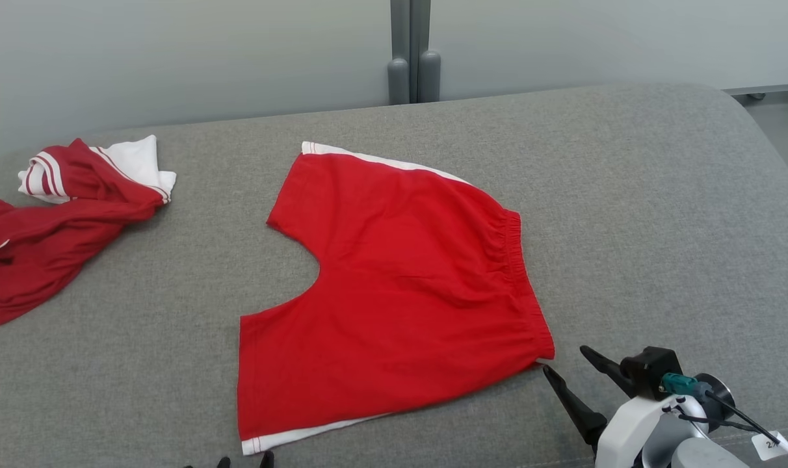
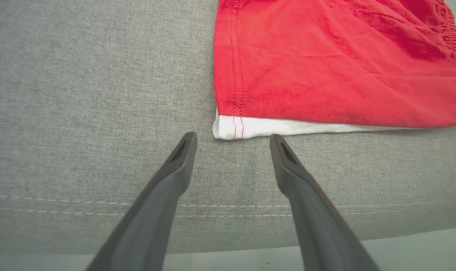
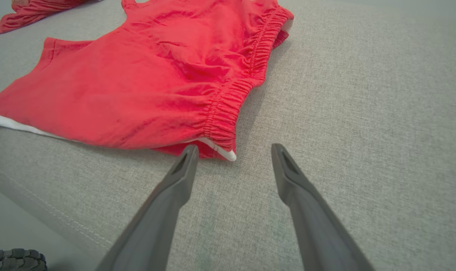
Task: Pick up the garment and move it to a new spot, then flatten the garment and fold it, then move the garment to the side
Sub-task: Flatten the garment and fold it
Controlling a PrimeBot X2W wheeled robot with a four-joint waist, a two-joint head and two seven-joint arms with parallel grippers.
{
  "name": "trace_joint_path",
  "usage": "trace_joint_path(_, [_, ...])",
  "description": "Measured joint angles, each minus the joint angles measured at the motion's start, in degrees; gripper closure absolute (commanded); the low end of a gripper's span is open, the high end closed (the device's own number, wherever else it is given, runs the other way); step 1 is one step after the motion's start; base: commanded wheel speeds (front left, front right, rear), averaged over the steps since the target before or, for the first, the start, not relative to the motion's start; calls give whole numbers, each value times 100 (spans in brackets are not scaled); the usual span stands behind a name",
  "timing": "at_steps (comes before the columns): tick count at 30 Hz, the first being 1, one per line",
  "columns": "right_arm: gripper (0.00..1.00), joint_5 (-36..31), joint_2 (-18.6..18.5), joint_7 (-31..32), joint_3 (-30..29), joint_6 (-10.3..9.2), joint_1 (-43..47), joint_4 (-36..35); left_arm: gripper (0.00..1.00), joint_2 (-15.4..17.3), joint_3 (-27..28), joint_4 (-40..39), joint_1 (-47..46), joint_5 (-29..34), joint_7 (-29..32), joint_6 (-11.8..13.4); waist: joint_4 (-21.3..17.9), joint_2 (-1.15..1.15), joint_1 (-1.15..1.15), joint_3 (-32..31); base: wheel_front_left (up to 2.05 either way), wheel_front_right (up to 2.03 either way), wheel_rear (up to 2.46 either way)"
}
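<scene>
Right fingers low, wide, beside shorts

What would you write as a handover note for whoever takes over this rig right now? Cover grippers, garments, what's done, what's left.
Left gripper: open, empty, fingers at the red shorts' white hem corner.
Right gripper: open, empty, by the near end of the waistband.
Shorts lie spread flat on the grey cushion; a crumpled red-and-white garment sits far left.
Done: flattened, it seems. Left: fold, then move aside.
</scene>
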Motion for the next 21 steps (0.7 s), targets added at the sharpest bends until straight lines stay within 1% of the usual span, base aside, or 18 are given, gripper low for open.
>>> trace_joint_path(12, [0, 2, 75, -8, 59, 96, -219, 238, 0, -9, -40, 386, -348, 2, -9, -153, -32, 0, 0, 183, 0, 0, 0])
trace_joint_path(14, [0, 2, 98, -8, 75, 99, -225, 297, 43, -13, -88, 427, -364, 2, -10, -197, -27, 0, 0, 193, 0, 0, 0])
trace_joint_path(15, [0, 2, 105, -8, 83, 99, -232, 327, 63, -19, -103, 453, -389, 2, -12, -199, -25, 0, 0, 197, 0, 0, 0])
trace_joint_path(16, [0, 2, 112, -8, 89, 100, -238, 352, 77, -22, -108, 476, -431, 2, -18, -216, -21, 0, 0, 202, 0, 0, 0])
trace_joint_path(17, [0, 2, 112, -8, 89, 100, -238, 352, 94, -22, -108, 476, -431, 2, -18, -216, -21, 0, 0, 202, 0, 0, 0])
trace_joint_path(18, [0, 2, 116, -8, 101, 124, -246, 381, 100, -22, -108, 485, -471, 5, -38, -243, -17, 0, 0, 207, 0, 0, 0])
trace_joint_path(21, [0, -2, 115, -9, 201, 155, -329, 459, 100, -26, -112, 505, -567, 43, -137, -271, 2, 0, 0, 221, 0, 0, 0])
